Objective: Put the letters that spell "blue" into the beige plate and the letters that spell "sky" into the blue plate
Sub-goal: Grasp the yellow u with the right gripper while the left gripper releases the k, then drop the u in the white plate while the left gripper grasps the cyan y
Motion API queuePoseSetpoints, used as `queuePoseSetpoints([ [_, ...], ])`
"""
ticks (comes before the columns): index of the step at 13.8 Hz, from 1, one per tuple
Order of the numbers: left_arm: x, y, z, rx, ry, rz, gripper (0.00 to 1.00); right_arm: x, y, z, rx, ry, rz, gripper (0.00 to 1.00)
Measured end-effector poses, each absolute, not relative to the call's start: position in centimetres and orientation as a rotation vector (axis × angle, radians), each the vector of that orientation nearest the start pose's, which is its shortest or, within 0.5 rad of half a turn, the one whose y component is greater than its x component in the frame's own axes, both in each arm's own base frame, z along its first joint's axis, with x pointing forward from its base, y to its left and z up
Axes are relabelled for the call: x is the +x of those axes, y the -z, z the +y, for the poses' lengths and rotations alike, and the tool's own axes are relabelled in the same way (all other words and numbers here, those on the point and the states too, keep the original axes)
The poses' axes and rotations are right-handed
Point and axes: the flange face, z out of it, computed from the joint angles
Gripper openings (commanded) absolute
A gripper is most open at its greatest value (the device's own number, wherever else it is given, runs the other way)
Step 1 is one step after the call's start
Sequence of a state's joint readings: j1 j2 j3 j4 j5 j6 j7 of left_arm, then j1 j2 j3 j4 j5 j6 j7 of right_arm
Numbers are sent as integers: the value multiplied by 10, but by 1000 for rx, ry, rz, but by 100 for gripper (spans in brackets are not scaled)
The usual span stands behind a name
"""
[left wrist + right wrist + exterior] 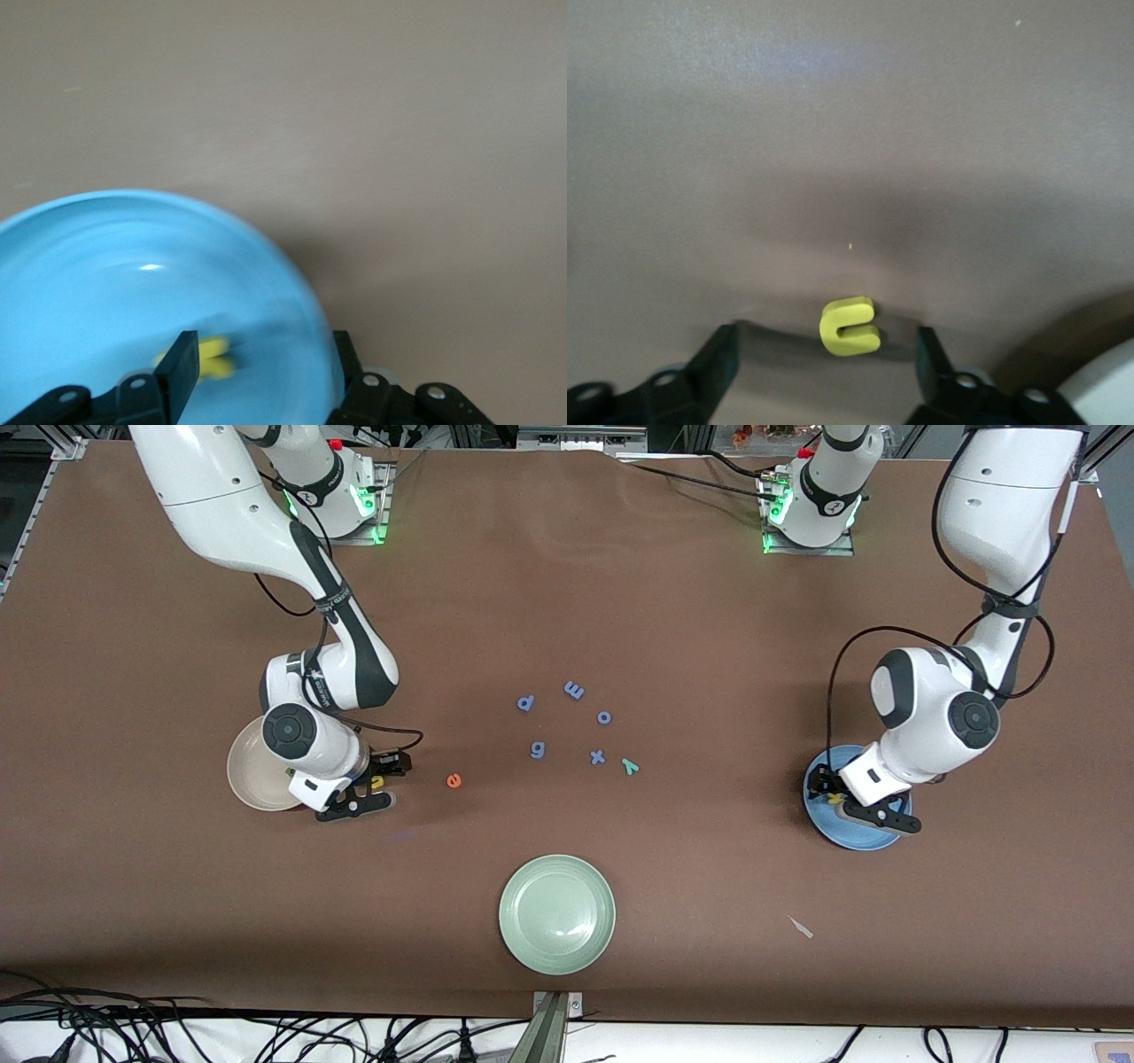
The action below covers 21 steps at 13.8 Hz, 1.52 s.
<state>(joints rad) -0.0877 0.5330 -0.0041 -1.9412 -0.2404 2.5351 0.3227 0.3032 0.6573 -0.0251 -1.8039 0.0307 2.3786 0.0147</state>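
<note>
Presently the right pincer [826, 359] straddles the yellow u [850, 325] with jaws wide for pickup, while the left pincer [262, 372], jaws parted, hangs over a yellow letter [211, 359] in the blue plate [106, 292].

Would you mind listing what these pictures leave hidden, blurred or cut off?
- Front view: the right part of the beige plate lies under the right arm, so any contents there are unseen, except a green scrap at the wrist's edge.
- Front view: the left tool covers part of the blue plate.
- Left wrist view: the yellow letter in the blue plate is blurred and half behind a finger; unreadable.
- Right wrist view: the beige plate is cut off at the corner.
</note>
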Motion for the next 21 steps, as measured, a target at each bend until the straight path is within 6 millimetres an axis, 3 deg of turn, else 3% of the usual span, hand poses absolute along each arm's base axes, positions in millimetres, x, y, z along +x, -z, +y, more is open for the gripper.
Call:
queuePoseSetpoints([
  [1, 625, -214, -72, -3280, 136, 354, 68, 618, -172, 178, -3122, -131, -385, 50],
  [5, 611, -219, -151, -3370, 108, 208, 67, 619, -177, 178, -3122, -118, -383, 25],
  [9, 599, -223, -243, -3397, 83, 101, 67, 620, -179, 175, -3123, -115, -377, 21],
  [11, 595, -215, -286, -3396, 70, 25, 67, 622, -181, 175, -3122, -105, -374, 21],
  [13, 590, -200, -312, -3372, 64, -55, 67, 629, -190, 171, -3127, -116, -364, 21],
  [15, 588, -192, -322, -3365, 78, -84, 66, 640, -210, 156, -3136, -173, -368, 21],
  [18, 584, -186, -330, -3361, 70, -120, 67, 656, -240, 107, -3123, -236, -462, 24],
  [20, 579, -186, -339, -3361, 61, -142, 67, 660, -241, 69, -3108, -265, -525, 42],
  [21, 576, -185, -343, -3360, 56, -142, 67, 660, -239, 50, -3099, -280, -548, 99],
])
